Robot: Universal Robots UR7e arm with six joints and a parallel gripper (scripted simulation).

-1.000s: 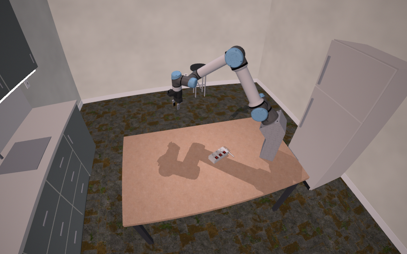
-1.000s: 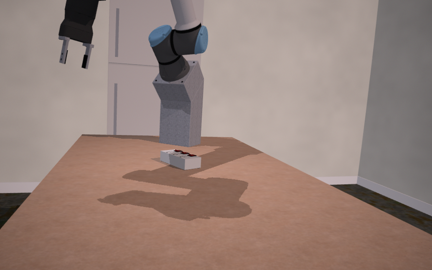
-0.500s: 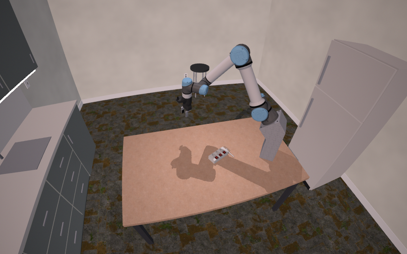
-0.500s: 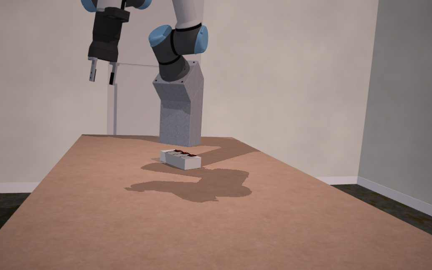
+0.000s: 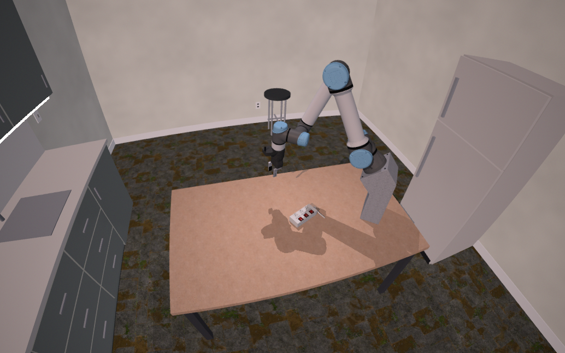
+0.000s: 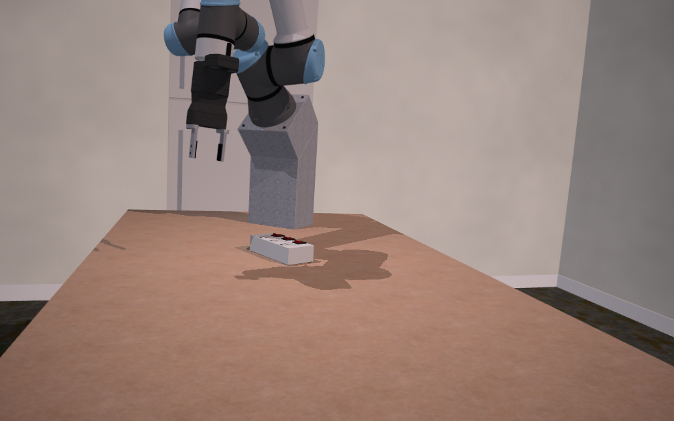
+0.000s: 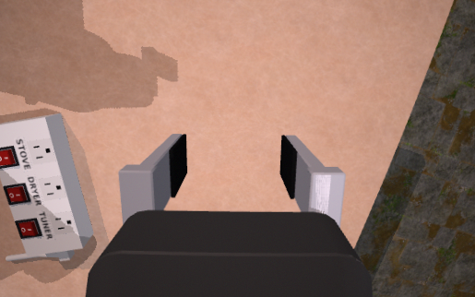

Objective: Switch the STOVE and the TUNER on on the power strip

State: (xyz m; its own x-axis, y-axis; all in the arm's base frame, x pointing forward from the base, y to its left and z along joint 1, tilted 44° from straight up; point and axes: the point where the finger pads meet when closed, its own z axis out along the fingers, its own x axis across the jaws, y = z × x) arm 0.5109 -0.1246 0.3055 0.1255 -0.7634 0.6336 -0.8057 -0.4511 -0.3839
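Top view: the pincer point(image 5: 274, 171) hung open and empty above the far edge of the surface point(image 5: 231, 272), at 11 o'clock from the power strip point(image 5: 304, 215), well apart from it. The approach should have ended directly over one rocker, with a single fingertip pressing.

Exterior view: this view alone showed the pincer's height; the strip lay flat, right way up.

Wrist view: only here were the labels legible: STOVE switch point(image 7: 5, 158), DRYER switch point(image 7: 17, 194), TUNER switch point(image 7: 28, 229). DRYER, between the targets, should have stayed untouched.

arm point(image 5: 344, 109): elbow raised, wrist pointing down | gripper point(image 6: 206, 145): jaws fully apart (nothing between them)
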